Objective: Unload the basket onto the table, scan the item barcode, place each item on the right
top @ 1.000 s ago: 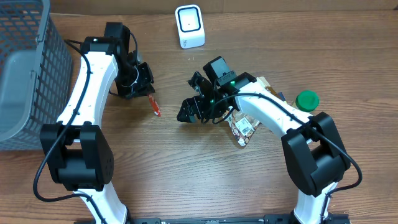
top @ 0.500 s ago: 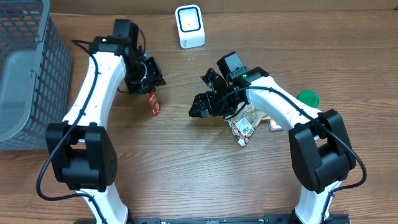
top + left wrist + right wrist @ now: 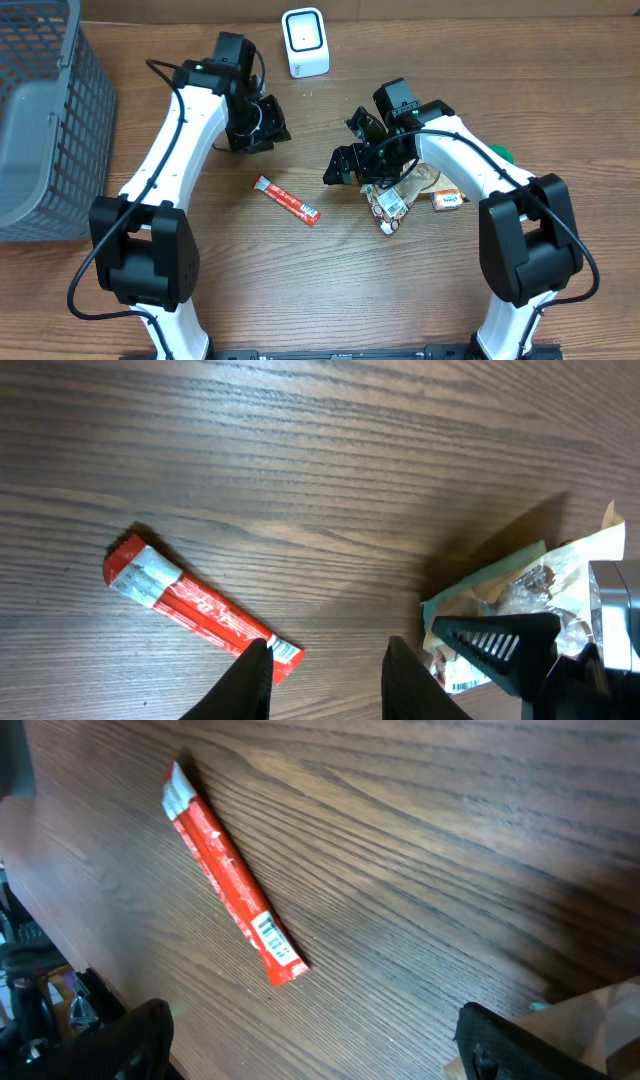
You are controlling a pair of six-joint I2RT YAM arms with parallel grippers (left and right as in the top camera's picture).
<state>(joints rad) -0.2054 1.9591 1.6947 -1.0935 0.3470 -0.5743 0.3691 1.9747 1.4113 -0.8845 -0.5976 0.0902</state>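
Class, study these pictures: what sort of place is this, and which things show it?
Probably a mock shop checkout on a lab table: a white barcode scanner stands at the far edge, a grey plastic basket sits at the left, and a red snack packet lies on the wooden tabletop.

The left arm (image 3: 165, 170) reaches forward and bends inward; the left tool (image 3: 270, 127) points toward the right side, its fingers (image 3: 250, 678) parted a little with nothing between them. The right arm (image 3: 470, 165) curls inward toward the middle; the right tool (image 3: 343, 155) aims left, its fingers (image 3: 125, 1040) spread wide, holding nothing.
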